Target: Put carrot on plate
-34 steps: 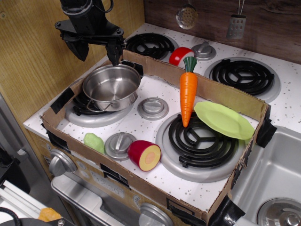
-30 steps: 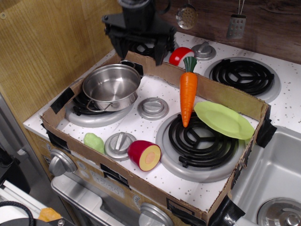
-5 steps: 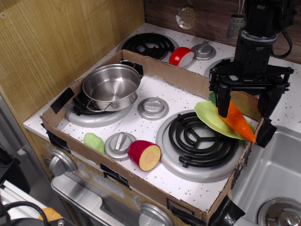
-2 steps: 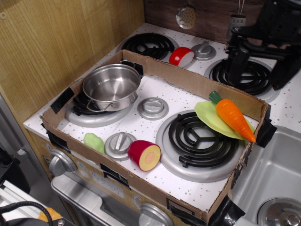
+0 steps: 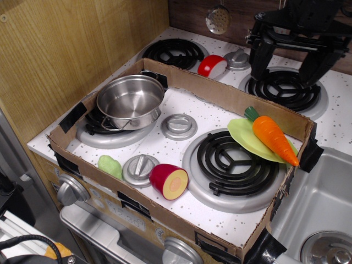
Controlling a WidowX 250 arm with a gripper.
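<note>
The orange carrot (image 5: pixel 273 137) with its dark green stem lies across the lime-green plate (image 5: pixel 246 137), which rests tilted at the right end of the cardboard box, over the front right burner. The carrot's tip points to the lower right and overhangs the plate's rim. My black gripper (image 5: pixel 290 58) hangs open and empty above the back right burner, well above and behind the carrot, with its two fingers spread wide.
A cardboard box (image 5: pixel 181 217) frames the stove top. In it are a steel pot (image 5: pixel 131 100), silver burner caps (image 5: pixel 179 126), a red-and-yellow halved fruit (image 5: pixel 169 181) and a green toy (image 5: pixel 110 165). A red toy (image 5: pixel 212 65) lies behind the box. A sink (image 5: pixel 322 212) lies at the right.
The carrot went from leaning on the box's back wall to lying on the plate. My gripper let it go and has risen up and back, away from the plate.
</note>
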